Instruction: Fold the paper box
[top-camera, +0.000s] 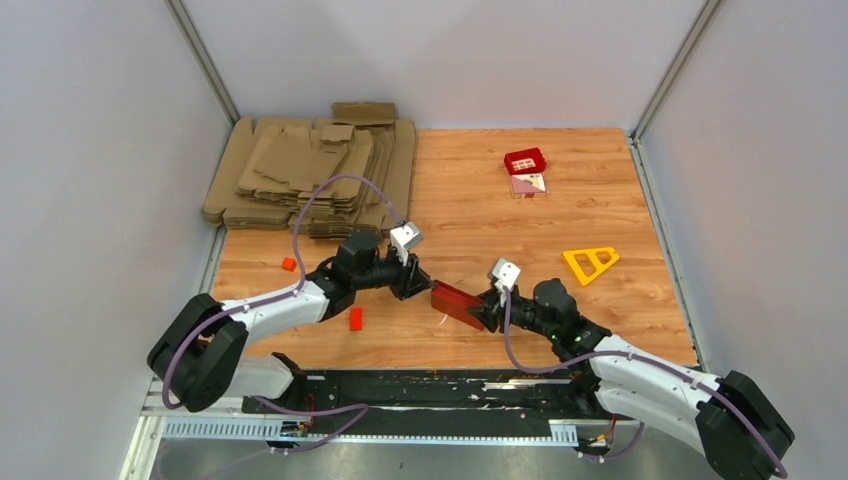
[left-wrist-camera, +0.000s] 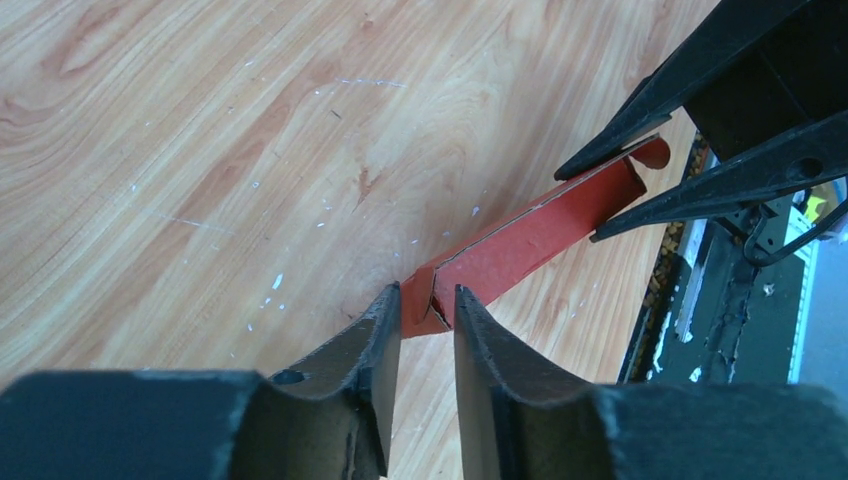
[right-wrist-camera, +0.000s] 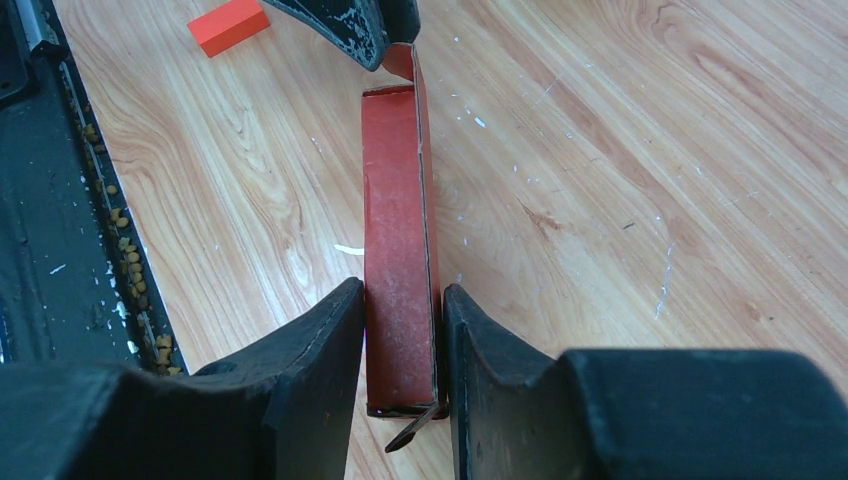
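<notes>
Left claw (left-wrist-camera: 428, 300) closes in as right claw (right-wrist-camera: 403, 292) pinches the creased red paper box (right-wrist-camera: 398, 180).

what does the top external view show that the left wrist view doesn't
Only top external: the brown cardboard sheets, yellow triangle, red tile and both whole arms. Only left wrist: the creased end flap sitting between the left gripper jaws, close up. Both: the paper box held at its other end by the right gripper, over the wooden table.
</notes>
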